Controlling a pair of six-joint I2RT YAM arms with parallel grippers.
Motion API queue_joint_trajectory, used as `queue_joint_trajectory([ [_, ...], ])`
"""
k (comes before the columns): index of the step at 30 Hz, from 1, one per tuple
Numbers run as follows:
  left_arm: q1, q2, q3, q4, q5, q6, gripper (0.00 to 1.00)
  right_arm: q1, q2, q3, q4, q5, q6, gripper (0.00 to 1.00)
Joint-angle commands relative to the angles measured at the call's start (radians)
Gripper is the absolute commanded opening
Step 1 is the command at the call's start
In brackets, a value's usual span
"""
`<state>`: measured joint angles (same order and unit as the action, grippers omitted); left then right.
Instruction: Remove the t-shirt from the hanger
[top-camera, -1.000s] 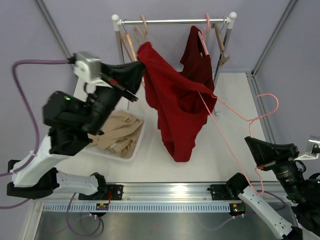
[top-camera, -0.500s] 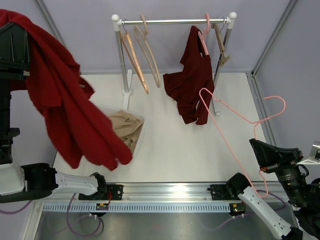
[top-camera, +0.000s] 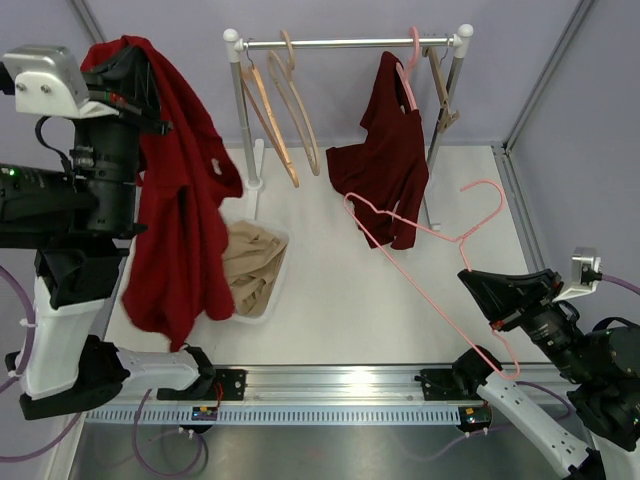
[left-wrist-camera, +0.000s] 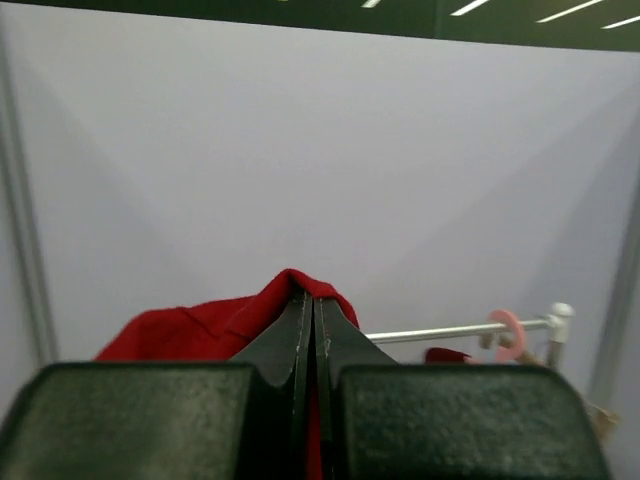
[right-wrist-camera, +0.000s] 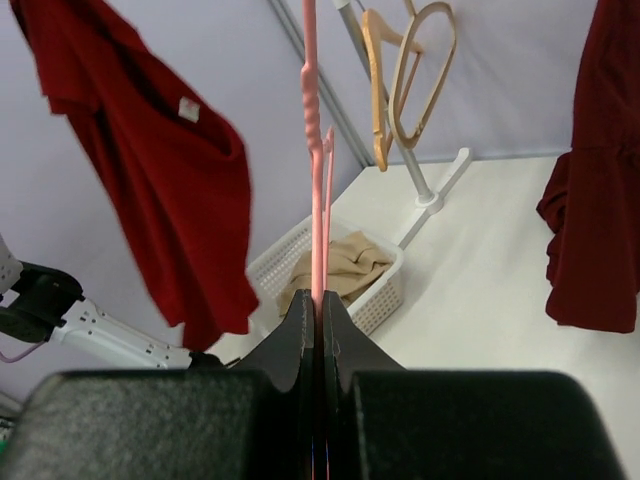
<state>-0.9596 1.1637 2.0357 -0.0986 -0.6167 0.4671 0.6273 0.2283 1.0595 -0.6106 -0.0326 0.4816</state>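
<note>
A bright red t-shirt (top-camera: 175, 200) hangs free at the left, well above the table and clear of the hanger. My left gripper (top-camera: 135, 72) is shut on its top fold; in the left wrist view the red cloth (left-wrist-camera: 200, 325) bunches over the closed gripper (left-wrist-camera: 312, 300). A bare pink wire hanger (top-camera: 420, 235) slants over the table's right half. My right gripper (top-camera: 492, 298) is shut on one of its shoulders, near the hook. In the right wrist view the pink hanger (right-wrist-camera: 314, 150) rises straight from the closed gripper (right-wrist-camera: 319, 300), with the t-shirt (right-wrist-camera: 150, 150) beyond it at the left.
A white clothes rack (top-camera: 350, 43) stands at the back with several wooden hangers (top-camera: 280, 110) and a dark red garment (top-camera: 385, 160) on another pink hanger. A white basket (top-camera: 262, 312) holding beige cloth (top-camera: 250, 265) sits left of centre, partly behind the hanging t-shirt.
The left arm pulled the t-shirt off the pink hanger and swung it up and left; it now hangs straighter. The right gripper has tilted the bare hanger leftwards.
</note>
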Motion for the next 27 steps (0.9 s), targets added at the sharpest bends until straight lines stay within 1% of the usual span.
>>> queue_joint_trajectory([
  [1, 0.125, 0.025, 0.097, -0.009, 0.112, -0.042, 0.0, 0.002, 0.022, 0.002, 0.046, -0.072, -0.023, 0.0],
  [2, 0.128, 0.022, 0.075, 0.02, 0.106, 0.02, 0.0, 0.002, 0.02, 0.002, 0.041, -0.07, -0.024, 0.0],
  [4, 0.171, 0.019, -0.004, 0.09, 0.066, 0.097, 0.0, 0.002, 0.019, 0.005, 0.035, -0.061, -0.031, 0.0],
  [5, 0.202, 0.007, -0.035, 0.094, 0.072, 0.087, 0.0, 0.002, 0.019, 0.01, 0.025, -0.058, -0.034, 0.0],
  [6, 0.293, 0.001, -0.066, 0.094, 0.113, 0.064, 0.0, 0.002, 0.019, 0.019, 0.015, -0.052, -0.04, 0.0],
  [7, 0.335, -0.002, -0.11, 0.094, 0.123, 0.039, 0.0, 0.002, 0.022, 0.023, 0.008, -0.049, -0.047, 0.0],
  [8, 0.382, -0.012, -0.132, 0.094, 0.138, -0.017, 0.0, 0.002, 0.029, 0.033, -0.015, -0.044, -0.052, 0.0],
  [9, 0.482, -0.016, -0.153, 0.094, 0.171, -0.051, 0.0, 0.003, 0.031, 0.043, -0.024, -0.035, -0.061, 0.0],
  [10, 0.522, -0.018, -0.179, 0.094, 0.182, -0.115, 0.0, 0.002, 0.035, 0.049, -0.041, -0.032, -0.066, 0.0],
  [12, 0.577, -0.012, -0.187, 0.117, 0.199, -0.146, 0.0, 0.002, 0.039, 0.065, -0.055, -0.02, -0.074, 0.0],
  [16, 0.579, 0.037, -0.102, 0.102, 0.222, -0.192, 0.0, 0.002, 0.045, 0.074, -0.06, -0.004, -0.09, 0.0],
  [19, 0.579, 0.033, -0.097, 0.102, 0.195, -0.164, 0.0, 0.002, 0.048, 0.074, -0.06, 0.008, -0.1, 0.0],
  [21, 0.581, 0.022, -0.143, 0.112, 0.161, -0.14, 0.0, 0.002, 0.051, 0.073, -0.057, 0.01, -0.107, 0.0],
  [23, 0.584, 0.002, -0.19, 0.119, 0.16, -0.111, 0.0, 0.002, 0.057, 0.066, -0.043, 0.01, -0.109, 0.0],
  [24, 0.582, -0.007, -0.257, 0.109, 0.152, -0.11, 0.0, 0.002, 0.063, 0.06, -0.037, 0.01, -0.11, 0.0],
  [25, 0.584, -0.042, -0.309, 0.114, 0.147, -0.145, 0.0, 0.0, 0.071, 0.059, -0.028, 0.011, -0.109, 0.0],
  [26, 0.582, -0.068, -0.453, 0.131, 0.155, -0.163, 0.0, 0.002, 0.092, 0.056, -0.022, 0.013, -0.107, 0.0],
  [27, 0.582, -0.097, -0.524, 0.16, 0.155, -0.185, 0.0, 0.002, 0.103, 0.056, -0.015, 0.017, -0.107, 0.0],
])
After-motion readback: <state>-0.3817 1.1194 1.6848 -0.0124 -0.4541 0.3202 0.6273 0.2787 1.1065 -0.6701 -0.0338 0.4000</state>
